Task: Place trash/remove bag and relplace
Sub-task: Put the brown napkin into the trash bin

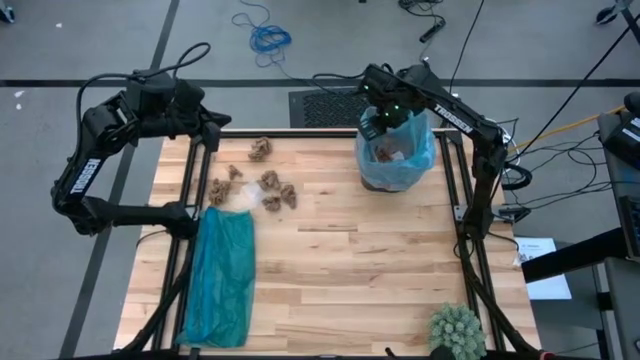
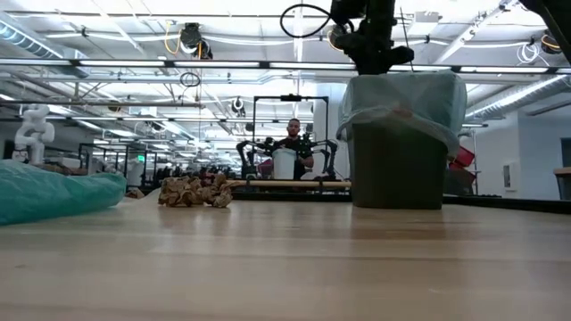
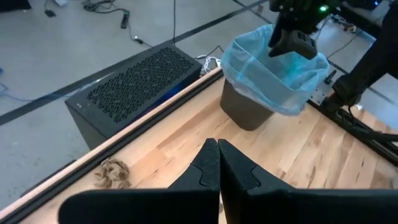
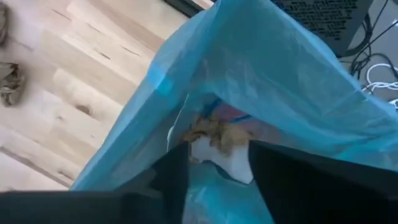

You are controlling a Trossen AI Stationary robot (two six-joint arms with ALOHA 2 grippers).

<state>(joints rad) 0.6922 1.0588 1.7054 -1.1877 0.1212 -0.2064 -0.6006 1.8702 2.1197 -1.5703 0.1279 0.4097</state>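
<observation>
Blue plastic, the bag (image 1: 398, 155), lined the dark bin (image 2: 397, 165) at the far right of the tabletop (image 1: 350, 260), folded over its rim. Just above its mouth hung the right pincer (image 4: 217, 162), fingers parted, empty; below lay brown and white trash (image 4: 217, 140) (partly hidden). More scraps (image 1: 262, 185) lay beside a teal bag (image 1: 222, 275). Left pincer (image 3: 217, 171) clenched, empty, at the far left edge.

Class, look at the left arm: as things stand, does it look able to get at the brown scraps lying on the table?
Probably yes. The left gripper, shut, hovers at the table's far left edge, and the brown scraps lie in the open just beyond it. Nothing stands between; the teal bag lies nearer the front.
</observation>
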